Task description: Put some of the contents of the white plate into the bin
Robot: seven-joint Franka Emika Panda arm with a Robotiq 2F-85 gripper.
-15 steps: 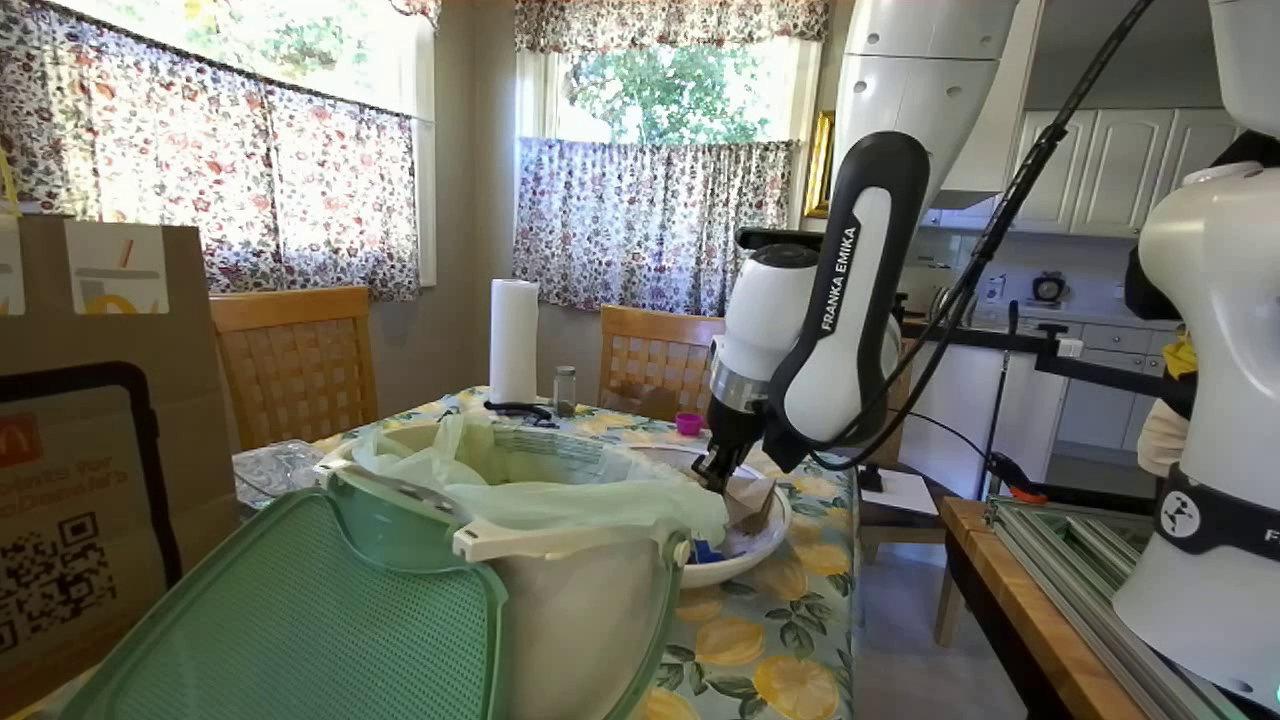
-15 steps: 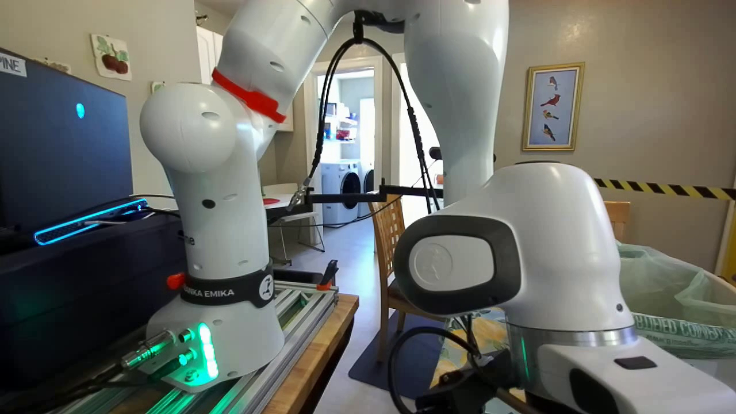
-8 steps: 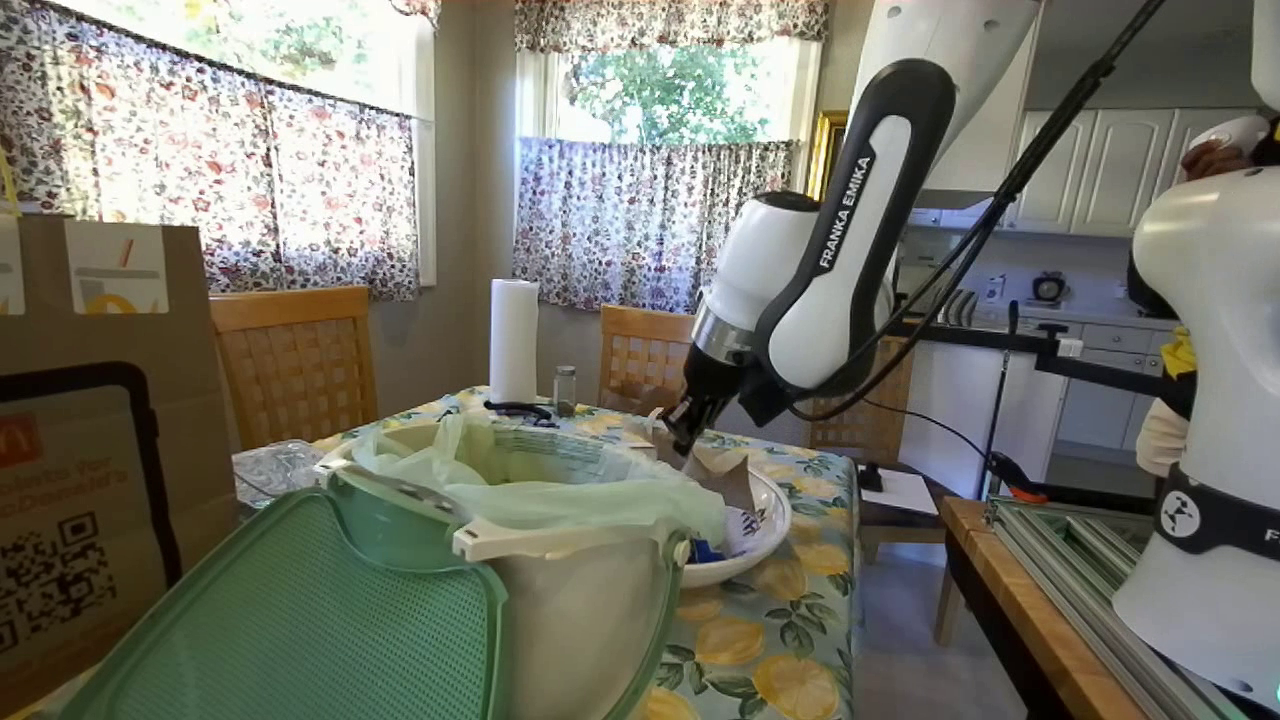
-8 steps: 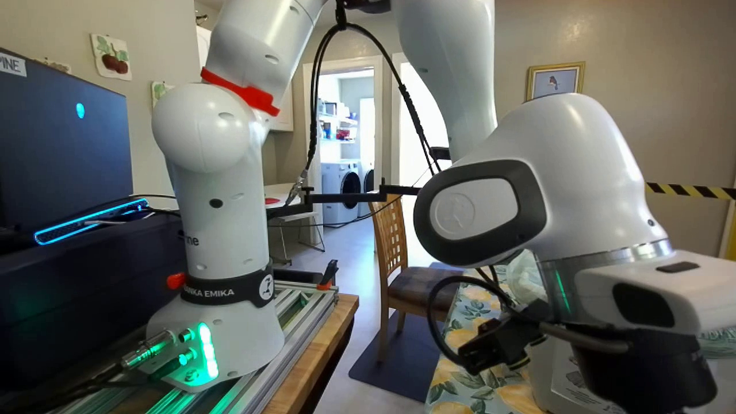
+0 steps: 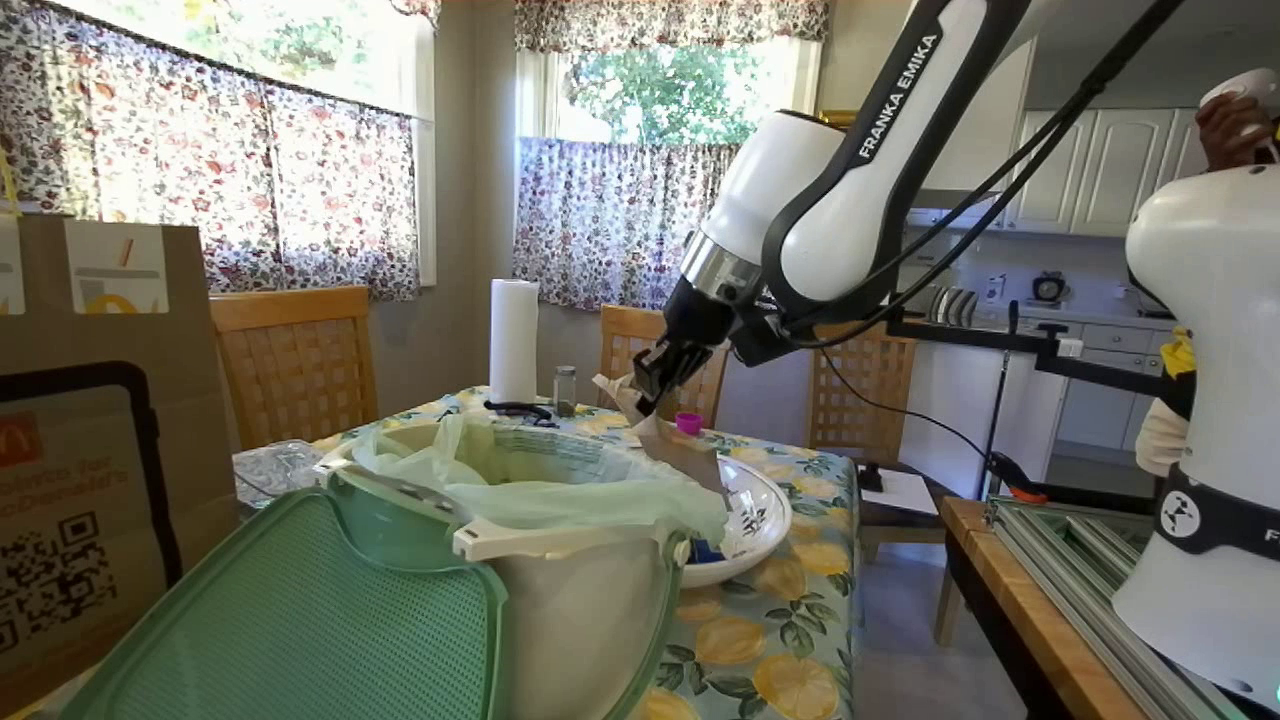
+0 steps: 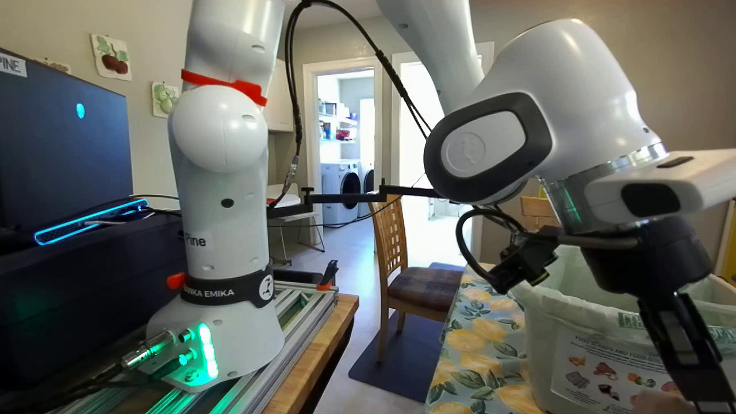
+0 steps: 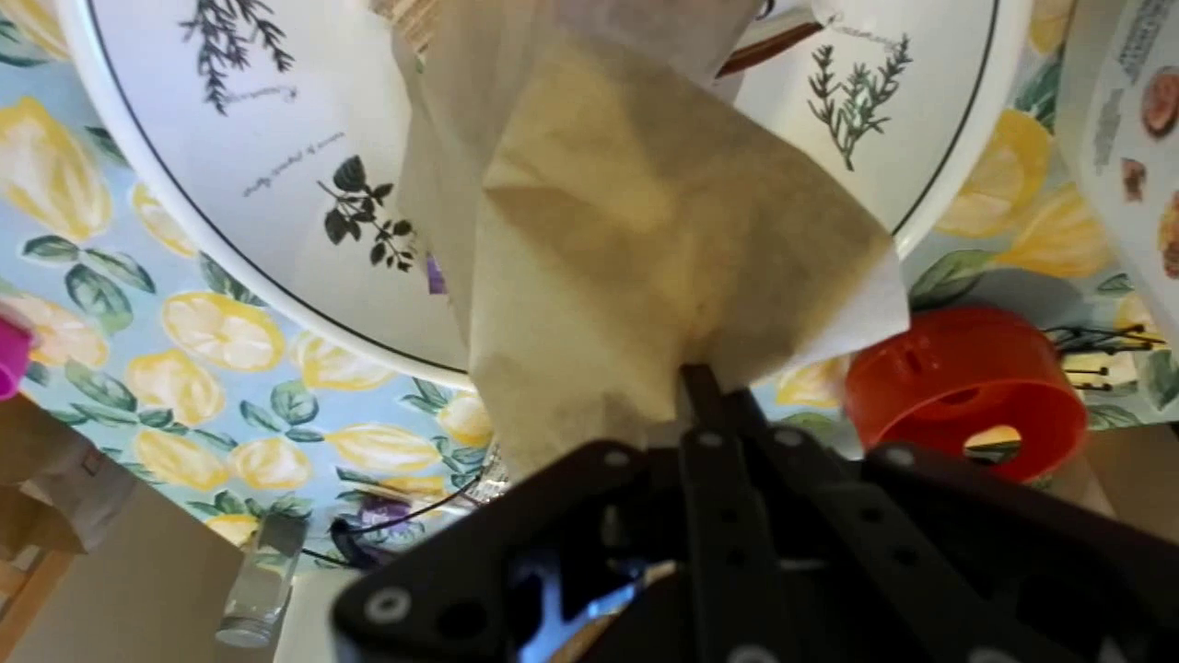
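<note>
Nearest us in an exterior view, a green perforated panel [image 5: 330, 620] slants before the bin [image 5: 590, 610], and at left stands a carrier bag [image 5: 95, 430] with a QR code and the legible ending "Donald's". The bin is upright, mouth up, its pale-green liner [image 5: 600, 505] over the rim; its label [image 6: 609, 368], in an exterior view, reads "FOOD SCRAPS AND FOOD", the rest partly hidden.

Beyond it to the right, the round white plate [image 5: 770, 545] lies flat on the tabletop [image 5: 735, 640]; in the wrist view we read "Rosemary" in script on it. Higher up, the claw [image 5: 648, 403] points down and left, its fingertips pinched together on brown paper [image 5: 688, 458]. The paper's long axis slopes from upper left to lower right, its low end reaching over the plate; we cannot tell whether the two touch. "FRANKA EMIKA" runs up the arm [image 5: 850, 245], which also bears "Pine" near its base.

Farther back stand a paper-towel roll [image 5: 514, 340], a glass jar [image 5: 565, 390] and a pink cup [image 5: 689, 423].
</note>
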